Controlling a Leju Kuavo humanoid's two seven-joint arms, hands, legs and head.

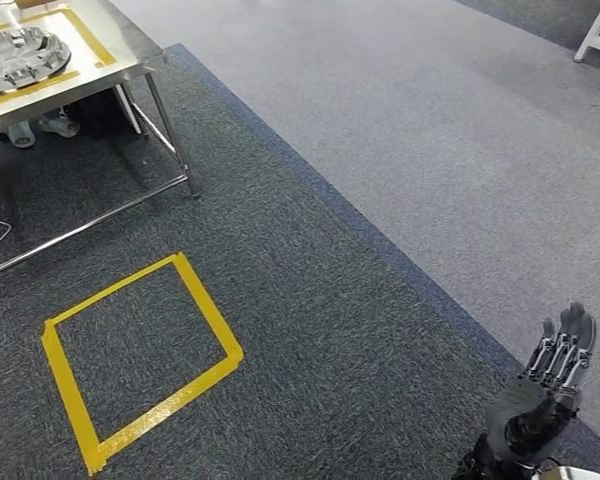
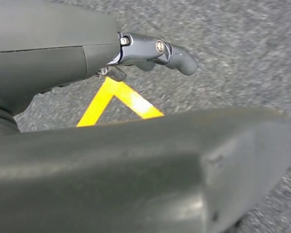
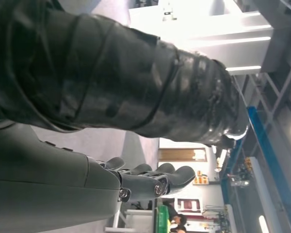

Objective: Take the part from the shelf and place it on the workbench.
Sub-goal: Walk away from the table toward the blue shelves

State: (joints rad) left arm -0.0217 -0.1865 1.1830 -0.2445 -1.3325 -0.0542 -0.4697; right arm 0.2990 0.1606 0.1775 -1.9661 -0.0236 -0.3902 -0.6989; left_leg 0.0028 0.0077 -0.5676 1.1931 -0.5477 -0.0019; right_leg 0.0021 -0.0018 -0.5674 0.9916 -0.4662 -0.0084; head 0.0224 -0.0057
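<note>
Since part (image 1: 18, 55) already lies on counter (image 1: 123, 55), inside yellow tape frame, placing looks done. Right hand (image 1: 553, 385) raised, fingers spread, holding nothing. Left hand (image 2: 155, 51) apparently empty, fingers straight, over floor tape square (image 1: 138, 355).

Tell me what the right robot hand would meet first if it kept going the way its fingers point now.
Nothing near, I'd judge. In the head view the right robot hand is open, fingers pointing up and away over grey carpet. Depth is unclear.
</note>
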